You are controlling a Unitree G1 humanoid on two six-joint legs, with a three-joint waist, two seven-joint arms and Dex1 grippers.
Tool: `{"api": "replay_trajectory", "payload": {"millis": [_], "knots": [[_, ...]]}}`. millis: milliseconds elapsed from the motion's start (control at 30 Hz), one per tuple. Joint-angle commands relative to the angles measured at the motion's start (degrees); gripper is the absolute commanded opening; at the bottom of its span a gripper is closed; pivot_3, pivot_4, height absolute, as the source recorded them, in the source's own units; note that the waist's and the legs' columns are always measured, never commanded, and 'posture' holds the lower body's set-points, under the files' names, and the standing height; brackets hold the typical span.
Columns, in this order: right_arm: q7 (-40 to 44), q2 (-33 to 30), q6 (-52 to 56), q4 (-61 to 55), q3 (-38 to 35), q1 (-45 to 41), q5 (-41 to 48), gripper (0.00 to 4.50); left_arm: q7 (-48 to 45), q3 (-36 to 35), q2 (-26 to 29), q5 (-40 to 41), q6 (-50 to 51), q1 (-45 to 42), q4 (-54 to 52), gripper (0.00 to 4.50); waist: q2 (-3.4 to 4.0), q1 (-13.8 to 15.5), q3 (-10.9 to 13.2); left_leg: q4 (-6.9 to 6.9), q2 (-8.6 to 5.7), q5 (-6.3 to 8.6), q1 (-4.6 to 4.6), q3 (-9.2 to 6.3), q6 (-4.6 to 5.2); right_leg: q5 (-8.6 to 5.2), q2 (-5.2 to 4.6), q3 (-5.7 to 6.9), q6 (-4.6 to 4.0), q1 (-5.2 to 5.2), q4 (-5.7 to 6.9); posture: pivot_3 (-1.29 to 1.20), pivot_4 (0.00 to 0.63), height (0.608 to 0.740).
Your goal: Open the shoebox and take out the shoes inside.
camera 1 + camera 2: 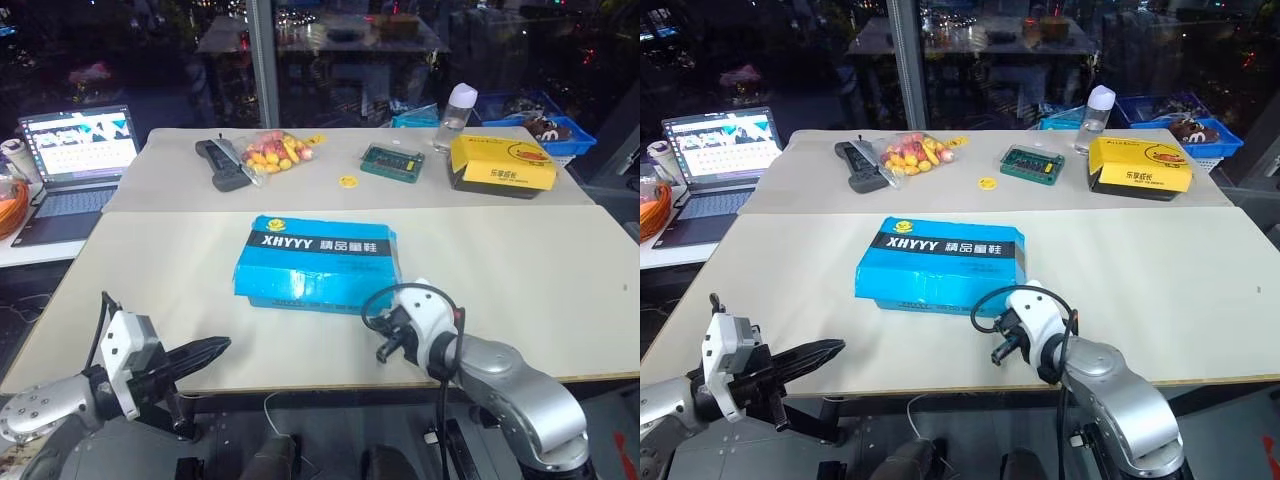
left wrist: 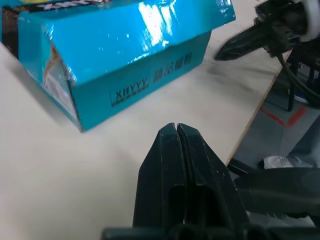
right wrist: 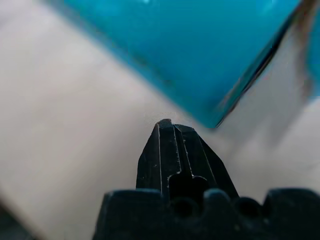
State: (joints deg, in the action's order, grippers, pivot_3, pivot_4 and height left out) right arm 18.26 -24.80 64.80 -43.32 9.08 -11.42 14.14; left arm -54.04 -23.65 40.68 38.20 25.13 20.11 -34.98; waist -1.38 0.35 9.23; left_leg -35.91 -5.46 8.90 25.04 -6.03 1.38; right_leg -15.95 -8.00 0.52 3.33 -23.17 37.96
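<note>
Background items on and around two pale tabletops (image 1: 520, 260), at night.

On the far tabletop (image 1: 180, 170) sit a black handheld device (image 1: 222, 163), a clear bag of red and yellow sweets (image 1: 275, 152) just beside it, a small yellow round token (image 1: 347, 181), a green circuit board (image 1: 393, 162) and a yellow box with a duck logo (image 1: 502, 166). A clear bottle with a white cap (image 1: 455, 107) stands behind the board. Blue crates (image 1: 560, 125) lie at the far right. An open laptop (image 1: 75, 160) sits at the left, with an orange basket near it.
</note>
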Motion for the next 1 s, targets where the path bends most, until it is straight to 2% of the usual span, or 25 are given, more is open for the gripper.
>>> {"api": "replay_trajectory", "payload": {"millis": [33,167,333,400,467,500,533,600,633,733,800,833,1000], "knots": [[-1.78,2.01,-2.83,-0.37,-1.34,-3.10,-0.56,0.00,-0.05,0.96,0.00,-1.03,-1.97,-0.34,-0.30,0.05,0.00,-0.20,0.00,0.01,0.00,-0.01,0.00,0.00,0.03,0.00,0.02,-0.01,0.00,0.00,0.00,0.00,0.150,0.723],[-0.60,2.79,-1.65,-1.61,-2.16,-5.59,1.22,0.00,0.28,1.92,-0.27,-1.42,-2.34,-0.61,-0.05,0.05,0.02,-0.47,0.01,0.03,0.04,-0.03,-0.01,0.00,0.05,0.01,0.10,-0.06,-0.02,-0.01,0.01,0.00,0.150,0.723],[4.84,-3.39,-2.12,-0.79,-1.25,-10.74,2.39,0.00,0.88,3.24,-0.47,-1.55,-2.33,-0.82,-0.21,0.05,0.04,-0.52,0.03,0.02,0.04,-0.03,-0.04,0.01,0.05,0.01,0.12,-0.07,-0.02,0.01,0.00,0.00,0.150,0.723],[5.38,-1.93,-2.44,4.42,-8.48,-20.80,5.21,0.00,1.02,3.76,-0.53,-1.74,-2.32,-0.94,0.06,0.05,0.08,-0.89,0.07,0.01,0.04,-0.03,-0.04,0.01,0.05,0.01,0.12,-0.06,-0.02,0.01,0.00,0.00,0.150,0.723],[-4.92,5.24,-6.88,15.61,-23.04,-36.35,8.10,0.00,1.13,4.30,-0.70,-2.18,-2.55,-1.08,0.35,0.05,0.18,-1.68,0.28,0.02,0.06,-0.04,-0.05,0.05,0.04,0.14,0.18,-0.18,-0.11,0.10,0.06,0.00,0.150,0.723],[-9.34,8.48,-8.49,18.77,-28.97,-41.17,9.66,0.00,1.43,4.40,-0.91,-2.21,-2.48,-1.13,0.45,0.05,0.30,-1.83,0.50,0.01,0.08,-0.09,-0.03,0.06,0.02,0.19,0.32,-0.31,-0.05,0.03,0.09,0.00,0.150,0.723],[-11.35,10.18,-8.74,19.99,-31.95,-43.16,10.23,0.00,1.78,4.59,-1.10,-2.22,-2.37,-1.21,0.51,0.05,0.33,-1.67,0.54,0.05,0.14,-0.14,-0.01,0.05,-0.09,0.25,0.47,-0.40,0.04,-0.04,0.09,0.00,0.150,0.723],[-10.79,9.19,-8.92,18.99,-28.95,-39.89,7.54,0.00,2.35,5.48,-1.49,-2.82,-2.58,-1.16,0.27,0.05,0.07,-0.34,0.18,0.17,0.31,-0.24,-0.12,-0.02,-0.13,0.42,0.65,-0.20,-0.32,-0.15,0.03,0.00,0.150,0.723],[-10.17,8.45,-8.64,18.45,-26.43,-37.47,6.74,0.00,2.67,5.93,-1.66,-3.14,-2.73,-1.02,0.07,0.05,-0.18,0.00,-0.05,0.28,0.34,-0.14,-0.47,-0.08,-0.18,0.24,0.64,-0.06,-0.55,0.08,0.01,0.00,0.150,0.723],[-9.33,8.05,-7.62,15.75,-21.77,-32.64,7.32,0.00,3.80,6.16,-2.35,-3.16,-2.57,-1.07,-0.72,0.05,-0.78,-0.44,-0.38,0.28,0.44,0.32,-0.83,-0.04,-0.23,-0.13,0.70,-0.14,-0.78,0.46,0.01,0.00,0.150,0.723],[-8.89,7.79,-7.30,15.00,-20.16,-31.46,7.81,0.00,4.47,6.05,-2.49,-2.77,-2.07,-1.29,-1.19,0.05,0.20,-0.98,0.22,0.14,0.30,0.30,-0.53,0.13,-0.20,0.00,0.60,-0.49,-0.58,0.35,0.10,0.00,0.150,0.723],[-8.24,7.08,-7.30,14.93,-19.38,-31.12,7.94,0.00,4.62,6.07,-2.43,-2.64,-1.93,-1.31,-1.40,0.05,0.43,-1.12,0.35,0.13,0.23,0.21,-0.27,0.30,-0.08,0.12,0.57,-0.78,-0.42,0.01,0.15,0.00,0.150,0.723],[-2.79,3.38,-6.42,16.55,-16.71,-30.90,9.92,0.00,4.27,5.53,-0.87,0.17,0.24,-3.42,-1.60,0.05,0.59,-1.43,0.45,0.15,0.31,0.11,-0.38,0.44,0.03,0.19,0.77,-0.90,-0.38,0.03,0.18,0.00,0.150,0.723]]}}
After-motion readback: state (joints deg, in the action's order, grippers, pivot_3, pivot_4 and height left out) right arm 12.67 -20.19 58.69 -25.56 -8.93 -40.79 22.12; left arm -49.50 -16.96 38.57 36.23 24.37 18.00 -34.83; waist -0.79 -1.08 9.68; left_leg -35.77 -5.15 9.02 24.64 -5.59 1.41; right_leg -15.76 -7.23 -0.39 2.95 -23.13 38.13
